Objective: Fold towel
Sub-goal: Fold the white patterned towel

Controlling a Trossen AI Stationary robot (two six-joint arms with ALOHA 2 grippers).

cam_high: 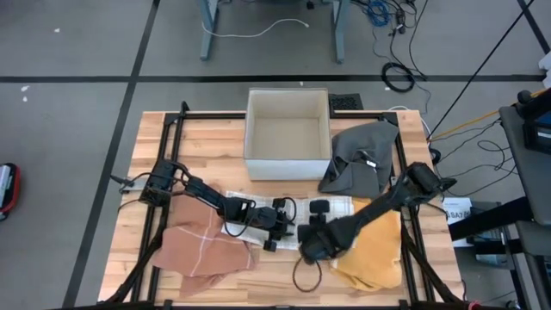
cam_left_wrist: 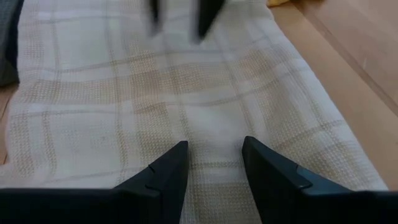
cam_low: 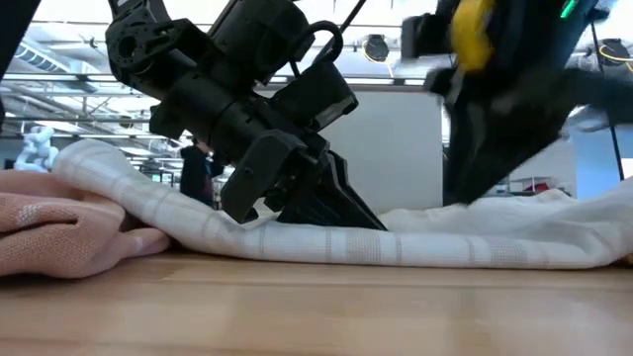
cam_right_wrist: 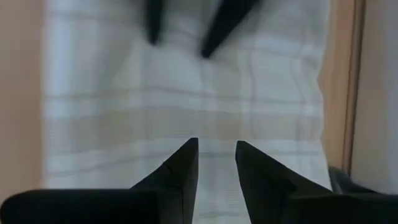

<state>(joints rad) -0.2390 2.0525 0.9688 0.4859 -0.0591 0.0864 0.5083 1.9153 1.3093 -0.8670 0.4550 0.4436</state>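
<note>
A white checked towel (cam_high: 340, 205) lies flat across the middle of the table, partly hidden under both arms. It fills the left wrist view (cam_left_wrist: 155, 93) and the right wrist view (cam_right_wrist: 124, 93), and in the low view it is a low ridge (cam_low: 445, 242). My left gripper (cam_high: 280, 226) (cam_left_wrist: 214, 144) is open, slanting down onto the towel from the table's left (cam_low: 346, 218). My right gripper (cam_high: 310, 245) (cam_right_wrist: 216, 143) is only slightly open just above the towel, facing the left one. It comes from the table's right. My left gripper has its open fingertips (cam_low: 341, 213) down at the towel's upper surface (cam_left_wrist: 211, 118), slanting from above and the left. I cannot tell whether they touch the cloth. My right gripper is blurred in the low view, so I cannot tell whether it touches the towel.
A pink towel (cam_high: 207, 245) (cam_low: 49, 232) lies crumpled at the near left, against the white towel. A yellow towel (cam_high: 379, 250) lies near right under the right arm. A grey towel (cam_high: 362, 155) lies far right beside a white box (cam_high: 288, 168). A black cable loop (cam_high: 306, 275) hangs from my right gripper.
</note>
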